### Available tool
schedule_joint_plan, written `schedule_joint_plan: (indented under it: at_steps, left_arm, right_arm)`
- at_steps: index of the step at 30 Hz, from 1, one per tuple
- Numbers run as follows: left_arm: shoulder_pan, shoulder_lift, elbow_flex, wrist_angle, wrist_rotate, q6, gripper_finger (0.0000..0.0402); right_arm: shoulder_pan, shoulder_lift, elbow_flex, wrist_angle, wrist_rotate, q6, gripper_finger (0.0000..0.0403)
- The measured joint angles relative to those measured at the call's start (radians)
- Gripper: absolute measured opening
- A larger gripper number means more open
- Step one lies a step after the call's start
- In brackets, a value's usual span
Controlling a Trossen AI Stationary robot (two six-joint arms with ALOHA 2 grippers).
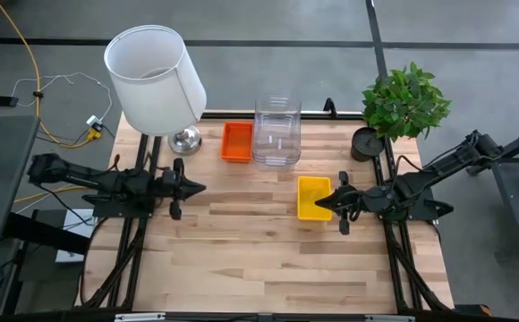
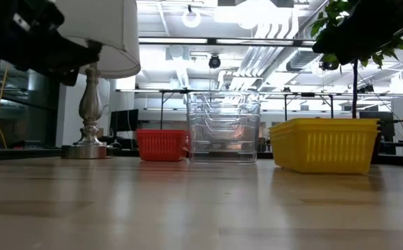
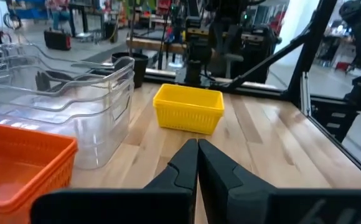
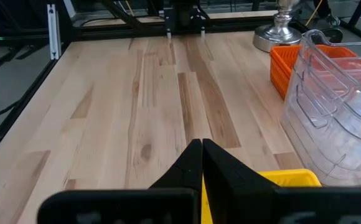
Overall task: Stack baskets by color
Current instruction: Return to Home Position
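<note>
An orange-red basket (image 1: 236, 142) rests flat on the table at the far middle, beside a stack of clear bins (image 1: 276, 132). A yellow basket (image 1: 313, 198) sits flat nearer the right side; in the low view it (image 2: 324, 144) shows two rims, one nested in the other. My left gripper (image 1: 200, 188) hovers shut at the table's left side, pointing right, holding nothing. My right gripper (image 1: 320, 202) is shut at the right side, its tips over the yellow basket's right part, pointing left.
A lamp with a white shade (image 1: 155, 79) and a metal base (image 1: 185, 139) stands at the far left. A potted plant (image 1: 403, 103) stands at the far right corner. Bare wood (image 1: 259, 259) fills the near half of the table.
</note>
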Motion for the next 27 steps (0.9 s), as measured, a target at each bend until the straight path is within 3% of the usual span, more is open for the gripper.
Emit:
schedule_joint_plan:
  at_steps: [7, 13, 19, 22, 27]
  left_arm:
    - [0.001, -0.181, -0.066, -0.084, -0.026, 0.035, 0.0000]
    - [0.000, -0.239, -0.065, -0.137, -0.030, 0.016, 0.0000]
    - [0.000, -0.237, -0.065, -0.139, -0.053, -0.018, 0.0000]
    - [0.000, -0.237, -0.065, -0.139, -0.053, -0.018, 0.0000]
    - [0.000, -0.237, -0.065, -0.139, -0.053, -0.018, 0.0000]
  right_arm:
    - [0.000, -0.025, 0.000, -0.018, -0.002, 0.000, 0.0000]
    - [0.010, -0.156, -0.027, -0.137, 0.009, 0.076, 0.0000]
    - [0.055, -0.376, -0.252, 0.105, 0.074, 0.041, 0.0000]
    - [0.041, -0.487, -0.316, 0.229, 0.027, -0.052, 0.0000]
    - [-0.034, -0.628, -0.333, 0.268, -0.099, -0.188, 0.0000]
